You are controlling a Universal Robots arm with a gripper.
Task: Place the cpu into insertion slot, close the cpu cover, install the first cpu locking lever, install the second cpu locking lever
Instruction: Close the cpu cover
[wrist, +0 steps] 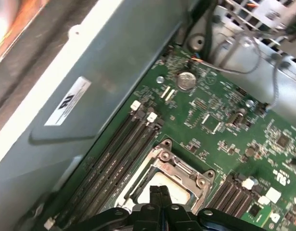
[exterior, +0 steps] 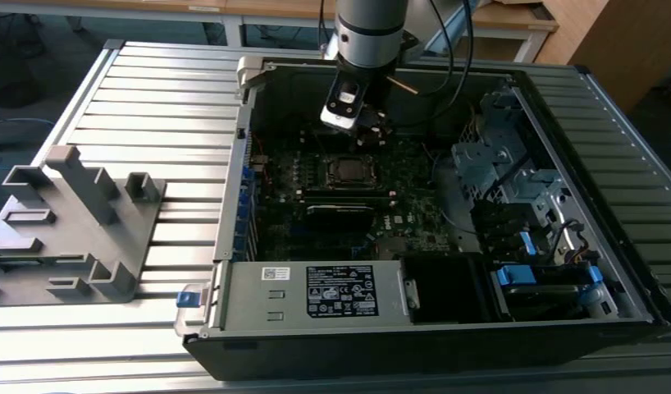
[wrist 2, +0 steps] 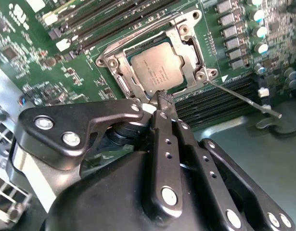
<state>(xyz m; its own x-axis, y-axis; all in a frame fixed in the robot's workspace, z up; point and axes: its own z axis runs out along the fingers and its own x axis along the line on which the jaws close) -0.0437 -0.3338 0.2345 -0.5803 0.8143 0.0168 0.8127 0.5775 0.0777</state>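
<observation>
so the dull silver-grey square cpu (wrist 2: 155, 67) sits in the dark square insertion slot (wrist 2: 195, 52), with the shiny silver metal frame cover (wrist 2: 181, 32) lying over its edges. The black gripper (wrist 2: 163, 96) has its fingers pressed together on nothing, tip near the cover's edge. A thin silver wire lever (wrist 2: 234, 94) juts out over the long black memory slots (wrist 2: 210, 103)

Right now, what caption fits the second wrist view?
Shut gripper at the edge of the cpu cover, closed over the cpu; one lever sticks out.
</observation>
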